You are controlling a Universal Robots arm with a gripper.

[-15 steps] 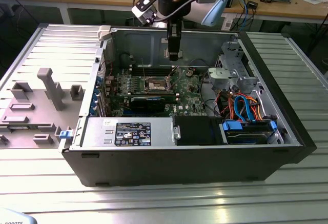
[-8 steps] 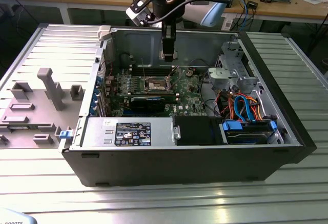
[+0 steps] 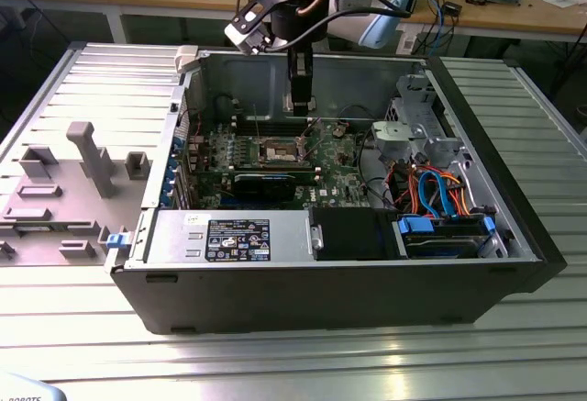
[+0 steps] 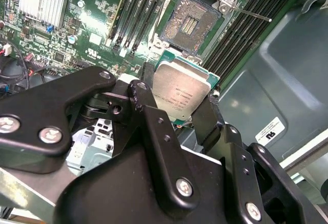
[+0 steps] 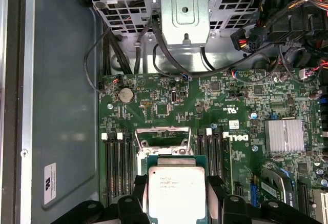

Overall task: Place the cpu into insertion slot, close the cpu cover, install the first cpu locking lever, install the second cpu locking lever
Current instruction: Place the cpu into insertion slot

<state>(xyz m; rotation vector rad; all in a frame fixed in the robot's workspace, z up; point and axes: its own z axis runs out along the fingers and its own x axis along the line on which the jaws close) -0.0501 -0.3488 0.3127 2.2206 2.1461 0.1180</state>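
cpu [image 5: 177, 196] cut off, tool [image 5: 177, 185] cropped

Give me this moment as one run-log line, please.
gripper: shut on chip | chip: held in air near socket, not seated | socket: empty | cover: open

Case [image 3: 321, 300] open on top, clear drop to insertion slot [image 4: 188, 23]; pin field uncovered. Gripper [image 4: 177, 97] clamping cpu [image 4: 182, 86] occupies air above it. Memory slots [image 4: 136, 8] flank slot, low. Thin lever [image 4: 251, 13] juts beside slot. Cpu cover [image 5: 164, 129] probably raised at slot edge. Drive cage [image 3: 415, 135], cables [image 3: 431, 190] crowd exterior view's right.
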